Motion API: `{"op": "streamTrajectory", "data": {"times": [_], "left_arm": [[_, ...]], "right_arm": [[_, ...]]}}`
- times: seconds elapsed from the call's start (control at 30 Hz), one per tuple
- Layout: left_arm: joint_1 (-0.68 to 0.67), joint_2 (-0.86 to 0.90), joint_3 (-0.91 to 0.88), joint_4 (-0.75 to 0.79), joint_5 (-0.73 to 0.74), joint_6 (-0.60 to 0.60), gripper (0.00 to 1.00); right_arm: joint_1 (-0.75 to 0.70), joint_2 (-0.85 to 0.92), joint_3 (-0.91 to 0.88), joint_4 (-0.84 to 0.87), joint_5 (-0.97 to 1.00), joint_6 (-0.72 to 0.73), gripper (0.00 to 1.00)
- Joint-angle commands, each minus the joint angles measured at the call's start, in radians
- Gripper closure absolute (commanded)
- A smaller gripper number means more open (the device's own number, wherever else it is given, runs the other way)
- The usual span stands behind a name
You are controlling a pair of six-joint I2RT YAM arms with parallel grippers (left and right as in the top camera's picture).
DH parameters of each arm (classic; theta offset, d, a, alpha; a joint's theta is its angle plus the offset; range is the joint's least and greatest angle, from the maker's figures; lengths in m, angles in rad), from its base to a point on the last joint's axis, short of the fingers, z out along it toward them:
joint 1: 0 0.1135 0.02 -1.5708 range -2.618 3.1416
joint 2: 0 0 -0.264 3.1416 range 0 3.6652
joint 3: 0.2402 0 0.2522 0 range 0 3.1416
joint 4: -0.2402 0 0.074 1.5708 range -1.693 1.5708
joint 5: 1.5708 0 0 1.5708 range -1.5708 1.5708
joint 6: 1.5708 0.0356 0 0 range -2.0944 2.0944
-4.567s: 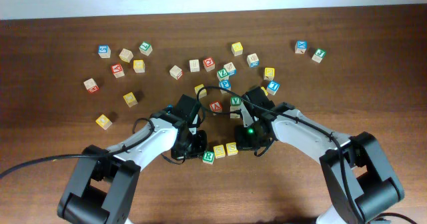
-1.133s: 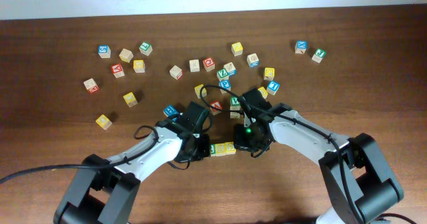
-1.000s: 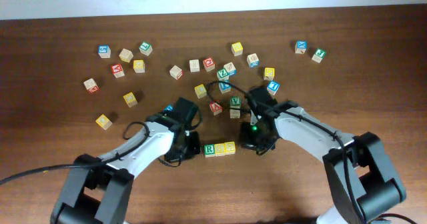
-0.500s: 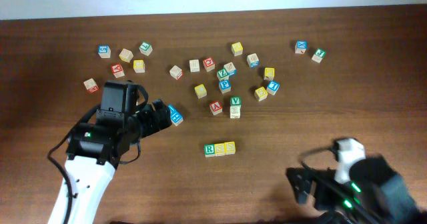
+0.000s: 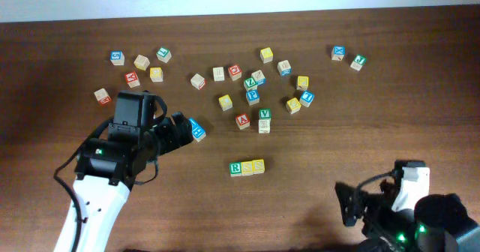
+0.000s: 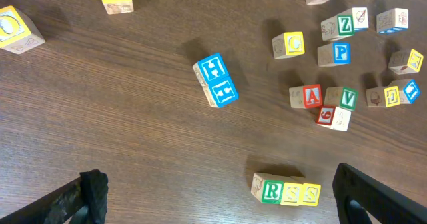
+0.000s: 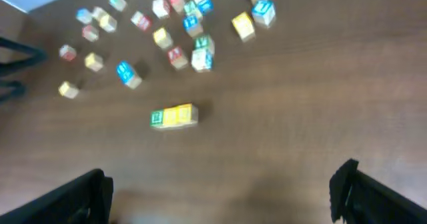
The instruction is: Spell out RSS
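Note:
A green R block point(image 5: 235, 168) and two yellow S blocks point(image 5: 247, 167) point(image 5: 259, 166) stand touching in one row reading R S S, low in the middle of the table. The left wrist view shows the R point(image 6: 271, 191) and the two S blocks point(image 6: 291, 193) point(image 6: 310, 194) the same way. In the blurred right wrist view the row point(image 7: 175, 116) is small. My left gripper point(image 5: 180, 128) is open, left of and above the row, with nothing in it. My right gripper point(image 5: 347, 205) is open and holds nothing, at the lower right, far from the row.
Several loose letter blocks lie scattered across the far half of the table. A blue H block point(image 5: 196, 130) lies on the table, well below my left fingertips. A red A block point(image 5: 242, 120) and a green V block point(image 5: 264, 115) sit just beyond the row.
Both grippers have opened and drawn back from the row, the left one up and to the left, the right one to the lower right corner. The three blocks stay in place.

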Motion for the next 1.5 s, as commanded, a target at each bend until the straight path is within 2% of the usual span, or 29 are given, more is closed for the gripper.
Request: {"op": "streamTrajectory", "data": {"times": [0.0,0.07,0.17,0.33,0.43,0.83,0.93,1.1,1.17,1.27,1.47], "left_arm": [[0.003,-0.006,0.010,0.002,-0.004,0.006,0.01],[0.003,-0.006,0.010,0.002,-0.004,0.006,0.01],[0.003,-0.006,0.010,0.002,-0.004,0.006,0.01],[0.003,-0.006,0.010,0.002,-0.004,0.006,0.01],[0.003,-0.006,0.010,0.002,-0.004,0.006,0.01],[0.003,-0.006,0.010,0.002,-0.004,0.006,0.01],[0.003,-0.006,0.010,0.002,-0.004,0.006,0.01],[0.003,-0.006,0.010,0.002,-0.004,0.006,0.01],[0.003,-0.006,0.010,0.002,-0.004,0.006,0.01],[0.003,-0.006,0.010,0.002,-0.004,0.006,0.01],[0.003,-0.006,0.010,0.002,-0.004,0.006,0.01]], "right_arm": [[-0.202,-0.052,-0.102,0.124,-0.167,-0.379,0.02],[-0.304,-0.098,-0.180,0.239,-0.211,-0.476,0.02],[-0.389,-0.192,-0.336,0.395,-0.236,-0.494,0.02],[-0.393,-0.360,-0.602,0.664,-0.237,-0.504,0.02],[-0.396,-0.435,-0.745,0.862,-0.301,-0.607,0.02],[-0.408,-0.483,-1.061,1.321,-0.242,-0.623,0.02],[-0.407,-0.483,-1.067,1.324,-0.212,-0.620,0.02],[-0.407,-0.483,-1.067,1.195,-0.138,-0.591,0.02],[-0.407,-0.483,-1.067,1.194,-0.119,-0.585,0.02],[-0.407,-0.483,-1.067,1.186,-0.055,-0.496,0.02],[-0.407,-0.483,-1.067,1.186,-0.058,-0.496,0.02]]}}
